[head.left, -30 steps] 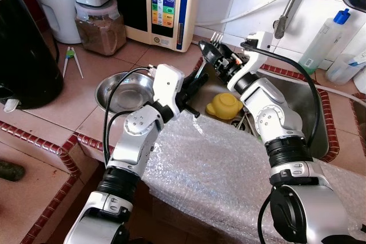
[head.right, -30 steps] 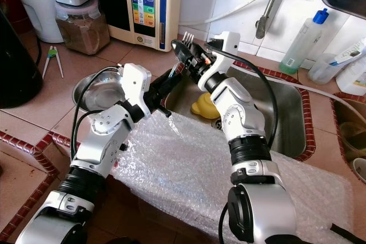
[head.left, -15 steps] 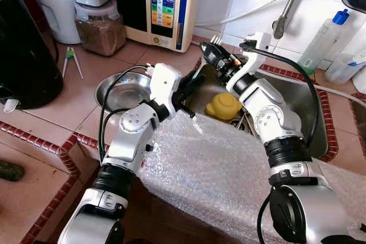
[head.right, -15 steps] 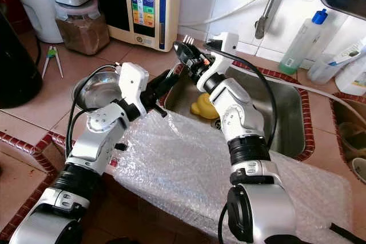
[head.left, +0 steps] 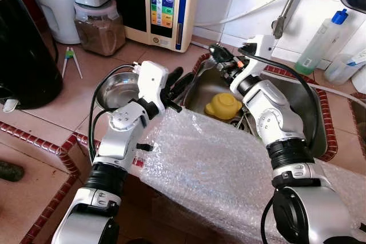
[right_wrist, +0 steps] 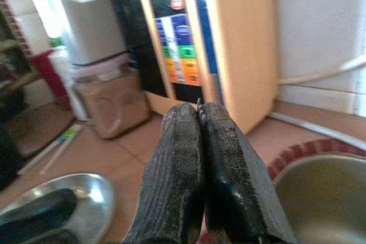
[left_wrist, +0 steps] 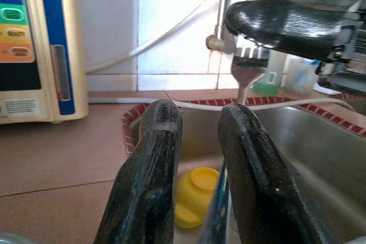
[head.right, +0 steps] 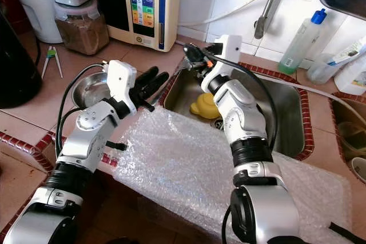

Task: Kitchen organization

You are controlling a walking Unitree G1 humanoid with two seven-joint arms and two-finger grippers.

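Yellow cup (head.left: 223, 106) in a steel sink (head.left: 309, 119) edged with red-patterned tiles.

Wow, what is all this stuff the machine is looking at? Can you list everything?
Water machine: one, beige with coloured buttons, at the back wall.
Steel bowl: one, silver, on the counter left of the sink.
Cup: one, yellow, in the sink.
Bubble wrap: one sheet, clear, over the counter's front edge.
Bottle: one, clear with blue cap, behind the sink.
Fork: one, silver, in the right claw.
Left claw: black, open, at the sink's edge.
Right claw: black, shut, over the sink's corner.
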